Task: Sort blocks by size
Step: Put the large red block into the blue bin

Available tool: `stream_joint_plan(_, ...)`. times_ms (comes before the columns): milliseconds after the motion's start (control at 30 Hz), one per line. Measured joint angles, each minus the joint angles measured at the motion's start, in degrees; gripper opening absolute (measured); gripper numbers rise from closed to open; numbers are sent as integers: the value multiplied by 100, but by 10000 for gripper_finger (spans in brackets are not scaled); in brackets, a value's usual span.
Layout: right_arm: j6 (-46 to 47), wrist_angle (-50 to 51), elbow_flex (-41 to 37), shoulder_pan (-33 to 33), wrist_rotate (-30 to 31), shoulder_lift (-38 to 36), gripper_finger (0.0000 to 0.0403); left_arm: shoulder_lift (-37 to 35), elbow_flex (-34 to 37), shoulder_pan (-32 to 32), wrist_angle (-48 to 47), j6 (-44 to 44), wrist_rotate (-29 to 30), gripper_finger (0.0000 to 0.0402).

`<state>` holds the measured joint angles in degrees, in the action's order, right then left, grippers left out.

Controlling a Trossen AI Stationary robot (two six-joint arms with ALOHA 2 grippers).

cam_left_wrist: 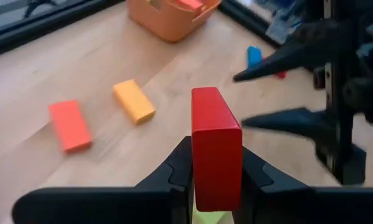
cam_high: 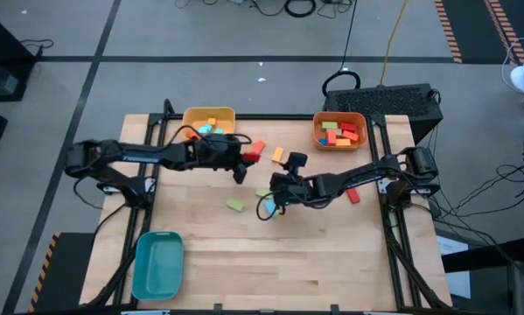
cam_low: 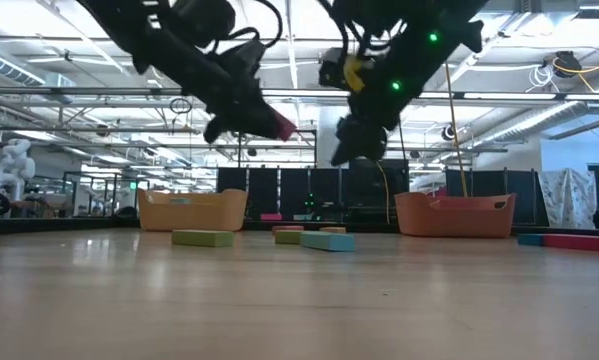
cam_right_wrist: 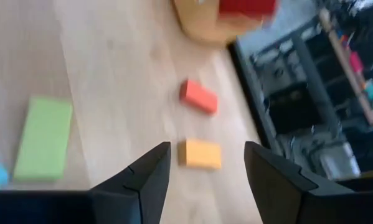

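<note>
My left gripper [cam_high: 247,160] is shut on a red block [cam_left_wrist: 216,149] and holds it above the table's middle. A little to its right, my right gripper [cam_right_wrist: 208,174] hangs open above the table with nothing between its fingers. On the wood below lie a red-orange block [cam_right_wrist: 198,96], an orange block [cam_right_wrist: 203,154], a green block [cam_right_wrist: 44,138] and a light blue block [cam_low: 327,241], each flat on a broad face. A second green block [cam_high: 235,205] lies nearer the front. A red block [cam_high: 352,194] lies at the right. My left gripper pinches the red block's two long sides [cam_left_wrist: 195,163] between its two fingers, at the block's near end. The fingers slant down from the table's left and run along the block, which sticks out past the fingertips. It is lifted clear of the table.
A yellow bin [cam_high: 209,121] stands at the back left and an orange bin [cam_high: 339,129] at the back right, both with blocks inside. A teal bin [cam_high: 158,262] sits at the front left. The two grippers are close together over the middle.
</note>
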<state>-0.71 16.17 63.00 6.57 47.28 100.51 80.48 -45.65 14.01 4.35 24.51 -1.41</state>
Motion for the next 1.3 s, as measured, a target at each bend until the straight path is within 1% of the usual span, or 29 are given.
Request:
stream_joint_plan(100, 537, 489, -9, -4, -270, 0, 191, -407, 9, -61, -823, 3, 197, 61)
stream_joint_plan(133, 660, 549, -23, -2, -377, 0, 191, -519, -1, -93, -1025, 21, 254, 61)
stream_joint_plan(200, 745, 482, -113, -2, -689, 0, 191, -790, 2, -171, -1768, 63, 324, 61)
stream_joint_plan(400, 700, -216, -444, -149, -2240, 0, 191, -1476, 7, -607, -3605, 844, 336, 61)
stream_joint_plan(433, 712, -268, -480, -192, -2398, 0, 192, -1593, 7, -695, -3909, 1008, 307, 61)
stream_joint_plan(500, 716, -327, -496, -265, -2487, 0, 192, -1826, 7, -882, -4427, 1347, 169, 61)
stream_joint_plan(600, 658, -491, -496, -412, -2477, 0, 192, -2156, 7, -1211, -4906, 1815, -30, 61)
stream_joint_plan(733, 592, -740, -495, -748, -2502, 0, 192, -2492, 7, -1756, -5257, 2303, -440, 61)
stream_joint_plan(833, 926, -835, -494, -1026, -2571, 0, 192, -2601, 7, -2269, -5425, 2656, -778, 61)
stream_joint_plan(933, 1187, -839, -494, -1252, -3145, 0, 192, -2617, 7, -2913, -5617, 2974, -1028, 61)
stream_joint_plan(1000, 1180, -864, -494, -1300, -3518, 2, 192, -2606, 7, -3363, -5757, 3257, -1067, 61)
stream_joint_plan(1067, 1065, -919, -494, -1265, -3711, 35, 192, -2571, 7, -3773, -5791, 3613, -1064, 61)
stream_joint_plan(1133, 1023, -931, -494, -1174, -3759, 52, 192, -2536, 7, -4155, -5767, 3926, -968, 61)
stream_joint_plan(1300, 1077, -1459, -490, -854, -3762, 330, 192, -2388, 7, -5026, -5770, 4257, -903, 61)
